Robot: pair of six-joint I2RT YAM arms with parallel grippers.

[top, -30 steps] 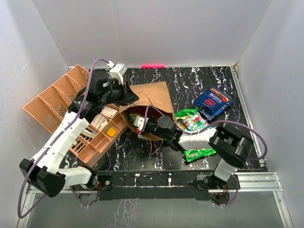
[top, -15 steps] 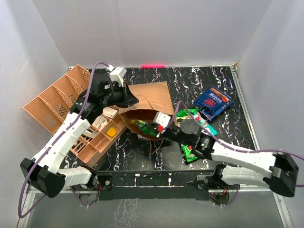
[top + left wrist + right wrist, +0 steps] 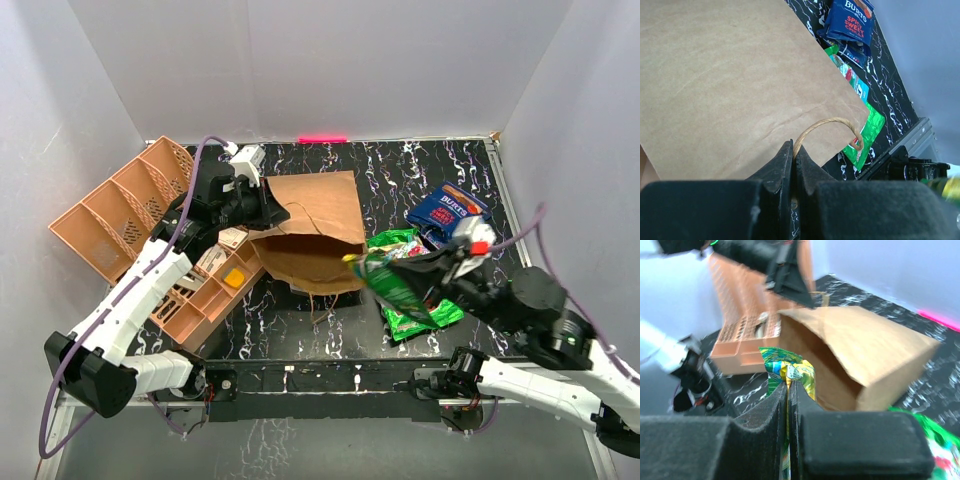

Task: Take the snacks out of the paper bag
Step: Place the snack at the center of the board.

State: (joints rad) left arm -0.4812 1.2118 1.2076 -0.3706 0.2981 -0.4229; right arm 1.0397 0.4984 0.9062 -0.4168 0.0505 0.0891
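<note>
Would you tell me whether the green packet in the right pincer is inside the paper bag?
No, the right pincer holds the green packet outside the paper bag.

Brown paper bag (image 3: 320, 215) on its side; green packet (image 3: 395, 283) aloft, blue packet (image 3: 448, 215) flat

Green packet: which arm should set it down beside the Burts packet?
Right. The right hand pinches the green packet aloft near the Burts packet; the left hand is shut on the handle of the paper bag.

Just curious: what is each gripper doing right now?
Left gripper: closed on the handle of the paper bag.
Right gripper: closed on a green snack packet.
</note>
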